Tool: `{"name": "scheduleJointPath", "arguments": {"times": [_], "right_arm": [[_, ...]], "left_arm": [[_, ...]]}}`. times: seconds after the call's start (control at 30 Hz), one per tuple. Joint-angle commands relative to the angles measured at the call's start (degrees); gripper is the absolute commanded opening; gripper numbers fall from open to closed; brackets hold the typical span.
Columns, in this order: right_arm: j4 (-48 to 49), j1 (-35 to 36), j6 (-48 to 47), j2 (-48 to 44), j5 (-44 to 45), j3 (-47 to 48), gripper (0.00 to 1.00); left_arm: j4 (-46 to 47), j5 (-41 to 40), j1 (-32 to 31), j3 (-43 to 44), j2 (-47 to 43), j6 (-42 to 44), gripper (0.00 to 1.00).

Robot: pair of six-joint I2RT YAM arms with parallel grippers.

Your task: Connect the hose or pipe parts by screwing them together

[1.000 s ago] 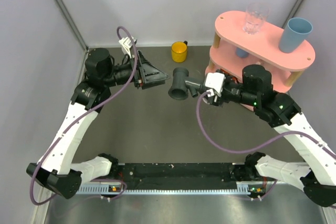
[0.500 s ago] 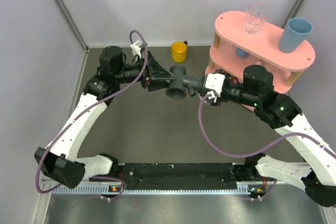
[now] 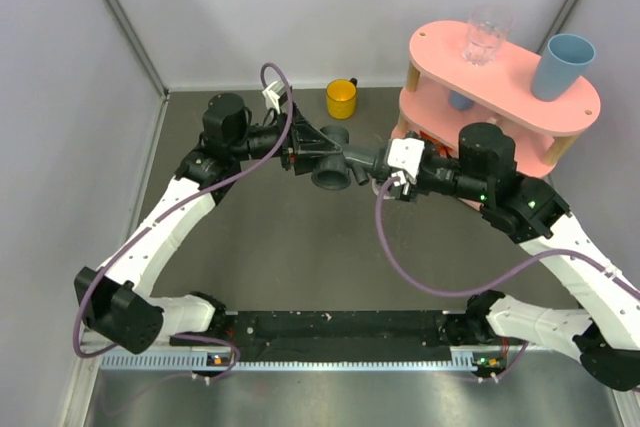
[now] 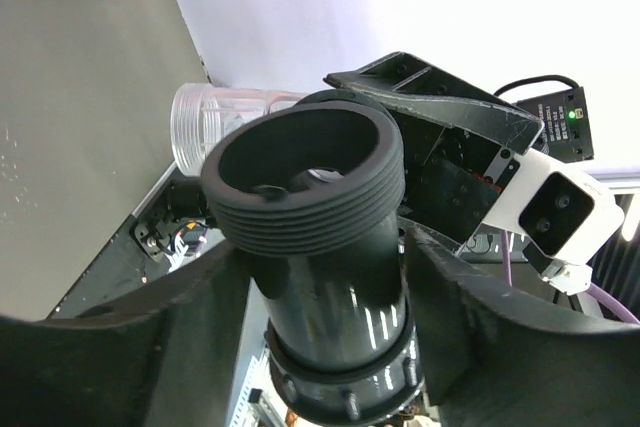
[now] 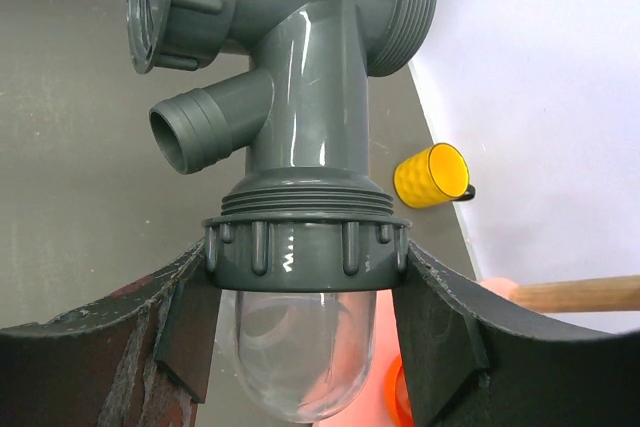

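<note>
The dark grey T-shaped pipe fitting (image 3: 333,159) hangs above the table at mid-back. Its stem is joined to the clear piece by a ribbed grey collar (image 5: 305,247), with the clear dome (image 5: 300,357) below the collar. My right gripper (image 5: 305,272) is shut on that collar from the right, a finger on each side. My left gripper (image 3: 316,145) comes in from the left. Its fingers (image 4: 150,347) press both sides of the fitting's cross barrel (image 4: 330,287), under the threaded end (image 4: 305,182). A clear threaded tube (image 4: 205,122) shows behind the fitting in the left wrist view.
A yellow cup (image 3: 341,98) stands at the back wall just behind the fitting. A pink three-tier shelf (image 3: 520,97) stands at the back right, behind my right arm, and carries a clear drinking glass (image 3: 487,35) and a blue cup (image 3: 562,65). Grey walls close in the left side and the back.
My left arm has swung right to the fitting, and its jaws have narrowed around the cross barrel. The right gripper has kept its hold, almost still.
</note>
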Motion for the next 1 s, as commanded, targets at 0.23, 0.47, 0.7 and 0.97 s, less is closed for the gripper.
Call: {"name": "scheduleJointPath", "arguments": {"times": [0.23,0.47,0.7,0.97], "right_arm": [[4.21,0.43,8.86,3.07,-7.83,6.14,0.0],[0.86,-5.11,20.28,6.5,-27.07,11.08,0.0],[1.04,-7.05,32.22,9.14,-40.96,11.95,0.0],[0.77,-8.89,39.71,9.32,-40.3,12.31,0.07]], "left_arm": [[20.54,4.86,-1.42,-3.45,-1.01,-0.74,0.23],[22.23,7.84,-1.59,-6.71,-3.47,16.39,0.0],[43.9,11.88,-2.12,-15.4,-7.51,28.72,0.0],[45.19,12.54,-2.3,-13.84,-6.99,33.99,0.0]]}}
